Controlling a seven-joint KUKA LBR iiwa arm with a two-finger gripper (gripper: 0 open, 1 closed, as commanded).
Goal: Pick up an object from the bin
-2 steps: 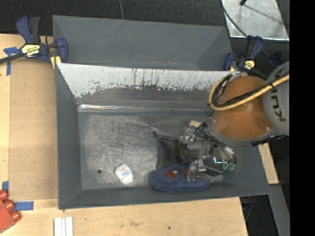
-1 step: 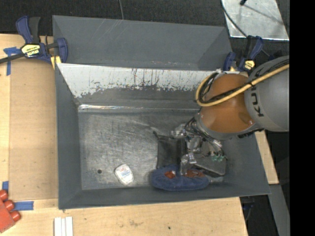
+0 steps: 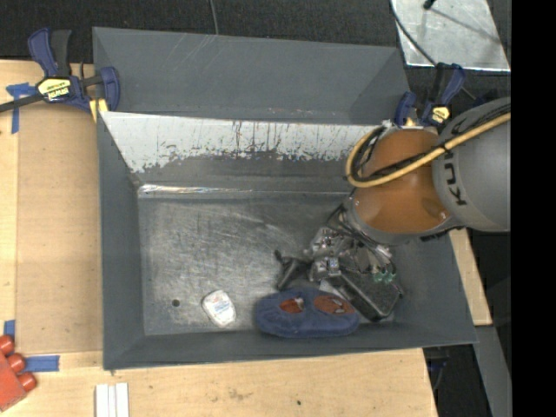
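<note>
End effector is seen nr bin's lower-right corner, beside blue cloth item w/ red patches; grip state can't be told. "KU" is read on arm. White oval piece, poss. labelled, lies by lower edge.

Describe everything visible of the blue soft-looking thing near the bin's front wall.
The blue thing is a long, rounded lump, cloth-like, with two reddish-brown patches on top. It lies flat on the bin floor by the front wall, right of middle. Its right end meets a dark flat thing; a white oval thing lies apart to its left. The gripper is behind it; contact cannot be told.
</note>
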